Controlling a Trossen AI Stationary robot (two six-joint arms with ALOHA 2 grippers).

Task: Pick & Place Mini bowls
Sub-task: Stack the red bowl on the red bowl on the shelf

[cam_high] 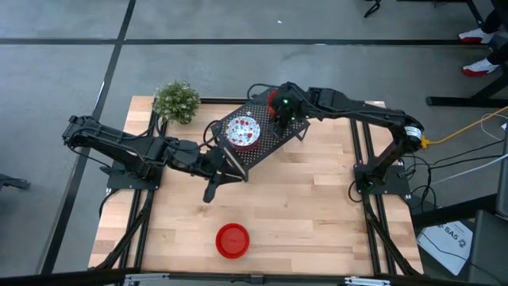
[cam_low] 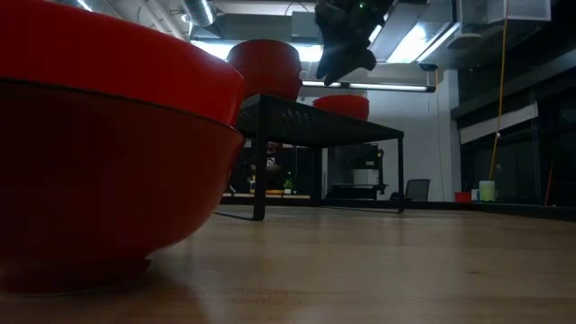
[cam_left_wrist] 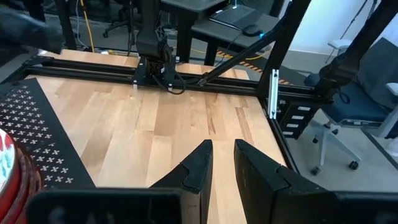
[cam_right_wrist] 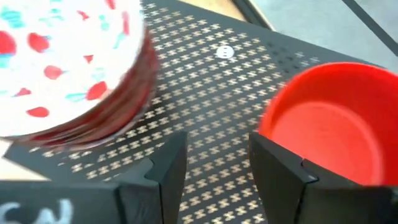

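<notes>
A black mesh rack [cam_high: 262,131] stands at the table's far middle. On it sit a white bowl with red speckles [cam_high: 242,131] and a plain red mini bowl [cam_right_wrist: 329,121], each on its base. My right gripper [cam_right_wrist: 217,162] hovers open over the rack between these two bowls, its fingers clear of both. Another red mini bowl [cam_high: 232,241] rests on the wood near the front edge and looms large in the low view [cam_low: 108,135]. My left gripper [cam_left_wrist: 222,168] hangs by the rack's near left corner with a narrow gap between its fingers and nothing in it.
A small green potted plant [cam_high: 176,101] stands at the table's far left corner. Bare wood [cam_high: 317,206] lies between the rack and the near edge. The rack stands on thin legs [cam_low: 259,184], leaving open space beneath it.
</notes>
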